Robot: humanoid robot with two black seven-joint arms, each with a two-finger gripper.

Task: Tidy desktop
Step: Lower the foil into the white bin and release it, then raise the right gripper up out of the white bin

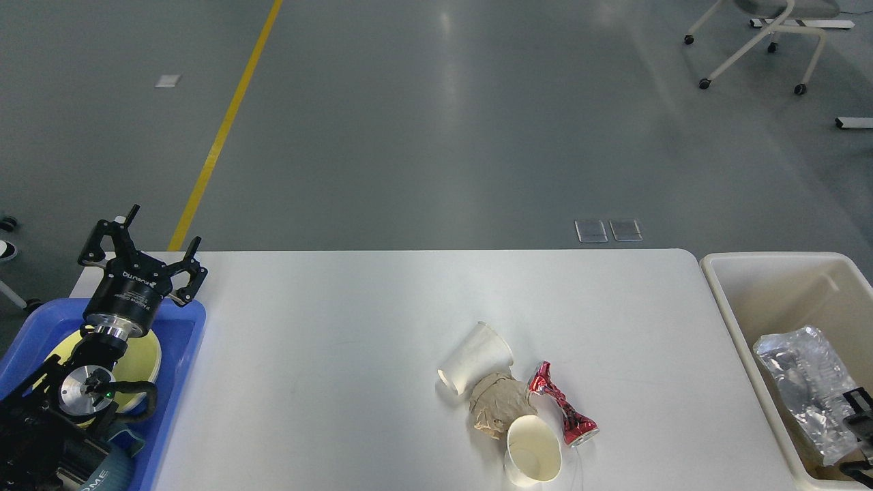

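The white desktop (341, 382) holds a cluster of litter right of centre: a white paper cup (475, 358) on its side, a crumpled brown paper wad (500, 404), a crushed red can (563, 404) and a second paper cup (533, 451) with its mouth towards me. My left gripper (146, 239) stands open and empty over the far end of the blue tray (191, 341). My right gripper (858, 433) shows only at the frame's right edge, inside the cream bin (733, 320). Its fingers stand apart beside a crumpled silver foil bag (801, 382) lying in the bin.
A yellow plate (140, 358) lies in the blue tray under my left arm. The cream bin stands against the desktop's right edge and also holds tan scraps. Beyond the table is grey floor with a yellow line (218, 136) and a wheeled chair (757, 41).
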